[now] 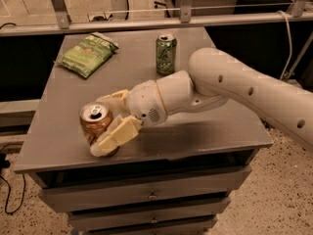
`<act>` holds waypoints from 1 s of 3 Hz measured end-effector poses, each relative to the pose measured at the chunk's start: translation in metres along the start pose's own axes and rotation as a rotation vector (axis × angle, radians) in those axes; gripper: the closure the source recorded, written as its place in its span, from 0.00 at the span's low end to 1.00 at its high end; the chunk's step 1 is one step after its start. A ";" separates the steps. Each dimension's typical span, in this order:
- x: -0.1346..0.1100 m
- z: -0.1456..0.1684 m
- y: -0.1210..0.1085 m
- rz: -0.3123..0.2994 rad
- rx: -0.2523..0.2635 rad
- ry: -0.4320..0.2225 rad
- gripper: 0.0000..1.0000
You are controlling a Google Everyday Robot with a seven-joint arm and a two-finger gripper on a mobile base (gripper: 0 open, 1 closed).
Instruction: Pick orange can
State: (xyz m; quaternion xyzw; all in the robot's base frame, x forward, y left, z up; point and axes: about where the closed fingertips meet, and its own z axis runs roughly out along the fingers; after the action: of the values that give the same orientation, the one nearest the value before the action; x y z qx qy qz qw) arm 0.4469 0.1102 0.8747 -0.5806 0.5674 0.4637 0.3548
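Currently, the orange can (94, 120) is seen standing at about seven o'clock on the desk (210, 131), near the front edge. The gripper (105, 125) is set around it, jaws spread wide, one at the can's one o'clock, one at five; firm contact cannot be confirmed. A light, smooth, thin-walled can is expected, best squeezed gently at mid-body so denting and slipping are avoided.
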 end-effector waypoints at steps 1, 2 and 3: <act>-0.004 0.005 0.005 0.013 -0.003 -0.035 0.41; -0.010 0.002 0.007 0.015 0.006 -0.048 0.64; -0.018 -0.019 0.001 -0.010 0.055 -0.046 0.88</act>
State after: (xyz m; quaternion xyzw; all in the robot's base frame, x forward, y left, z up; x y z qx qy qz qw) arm 0.4500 0.0980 0.8983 -0.5626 0.5690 0.4592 0.3857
